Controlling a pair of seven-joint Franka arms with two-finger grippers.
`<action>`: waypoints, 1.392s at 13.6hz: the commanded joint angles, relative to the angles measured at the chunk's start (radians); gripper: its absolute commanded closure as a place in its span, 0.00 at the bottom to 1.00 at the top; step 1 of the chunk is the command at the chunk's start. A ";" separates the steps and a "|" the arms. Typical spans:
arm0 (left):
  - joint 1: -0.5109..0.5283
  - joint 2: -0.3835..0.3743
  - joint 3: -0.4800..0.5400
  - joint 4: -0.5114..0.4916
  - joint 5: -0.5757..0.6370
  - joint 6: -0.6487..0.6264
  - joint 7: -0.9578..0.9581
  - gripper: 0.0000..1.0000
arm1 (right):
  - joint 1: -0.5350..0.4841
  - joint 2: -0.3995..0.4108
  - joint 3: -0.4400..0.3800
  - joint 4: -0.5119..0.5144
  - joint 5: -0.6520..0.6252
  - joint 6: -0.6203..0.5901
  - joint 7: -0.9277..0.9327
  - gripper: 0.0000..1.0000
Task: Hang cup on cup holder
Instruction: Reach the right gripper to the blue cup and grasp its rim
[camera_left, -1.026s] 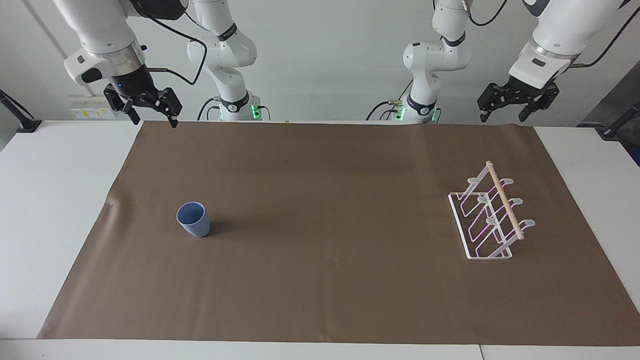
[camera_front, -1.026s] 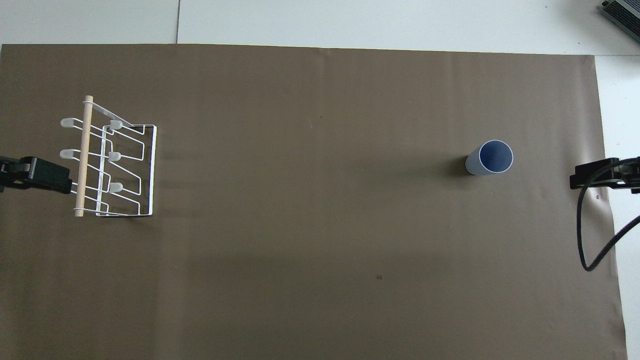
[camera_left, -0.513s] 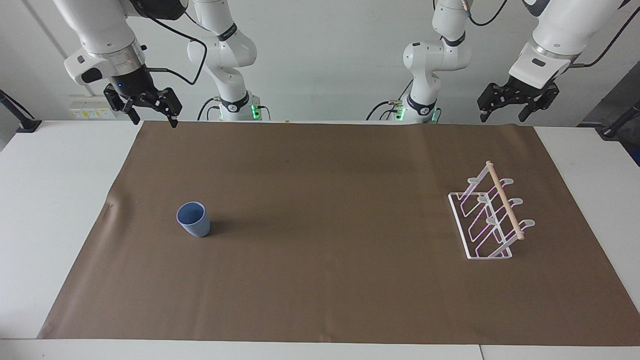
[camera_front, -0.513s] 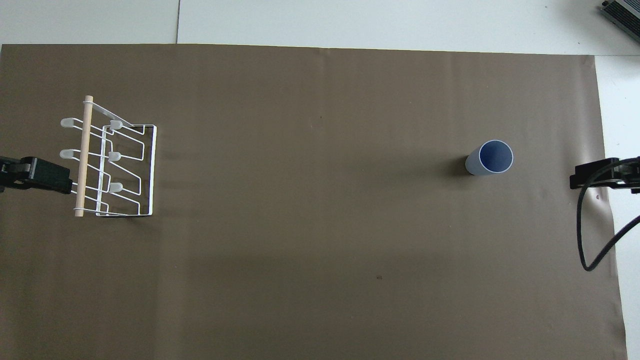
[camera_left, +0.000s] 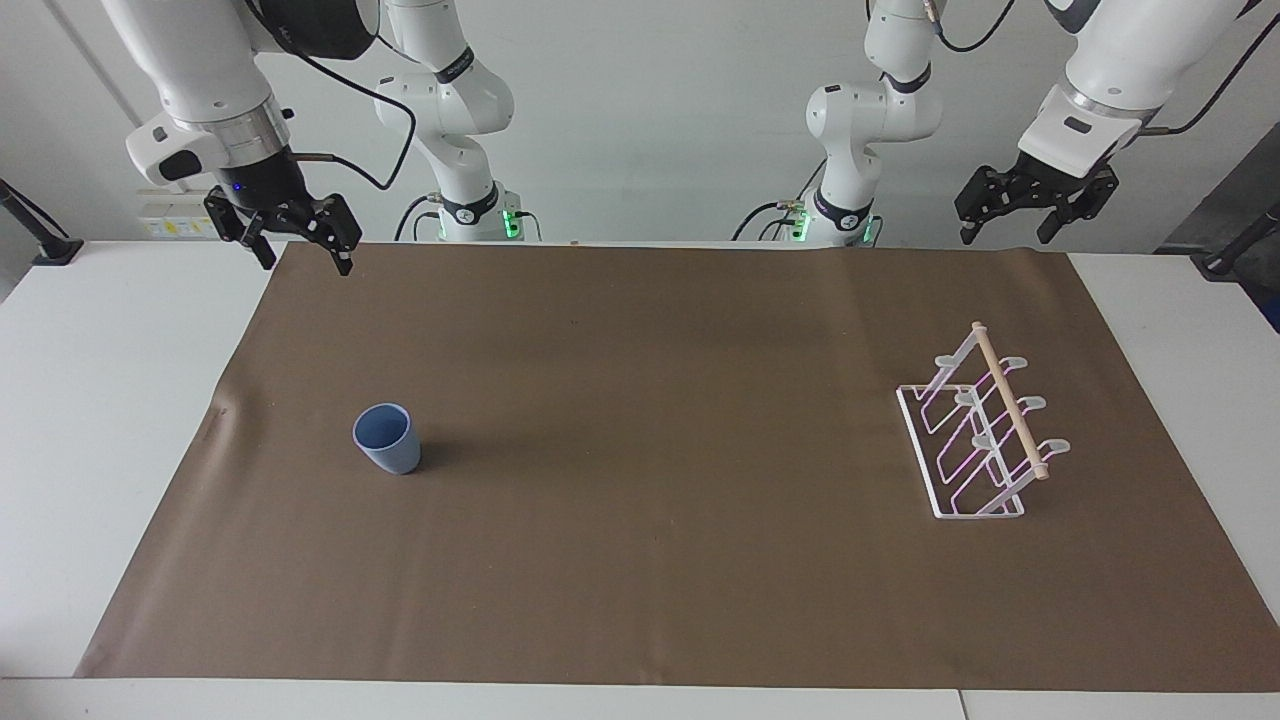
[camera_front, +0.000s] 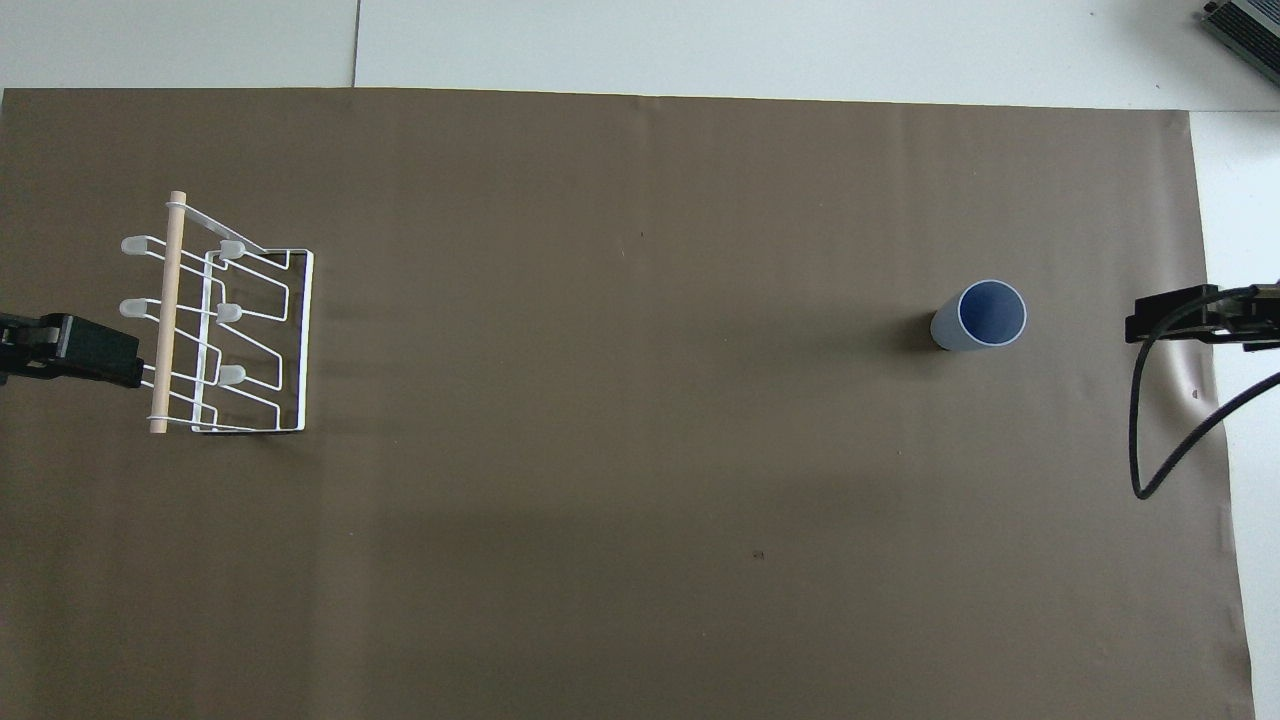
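Because the cup (camera_left: 385, 438) looks like a thin plastic tumbler, I judge it light, fairly stiff and smooth enough to slip, so a firm pinch across its wall just under the open rim seems the best hold. It stands upright on the brown mat (camera_left: 640, 560), well below and apart from the right gripper (camera_left: 296, 237), which hangs with fingers spread wide over the mat's edge. The left gripper (camera_left: 1028, 212) waits, also spread, high above the cup holder (camera_left: 985, 440), which sits at its end of the table.
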 joint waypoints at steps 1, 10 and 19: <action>0.008 -0.020 -0.003 -0.020 0.008 -0.008 -0.007 0.00 | -0.013 0.055 0.005 -0.008 0.008 0.087 -0.034 0.00; 0.008 -0.020 -0.003 -0.020 0.008 -0.008 -0.007 0.00 | -0.025 0.264 0.005 -0.139 0.057 0.447 -0.204 0.00; 0.008 -0.020 -0.003 -0.020 0.008 -0.008 -0.007 0.00 | -0.056 0.328 0.005 -0.222 0.143 0.578 -0.319 0.00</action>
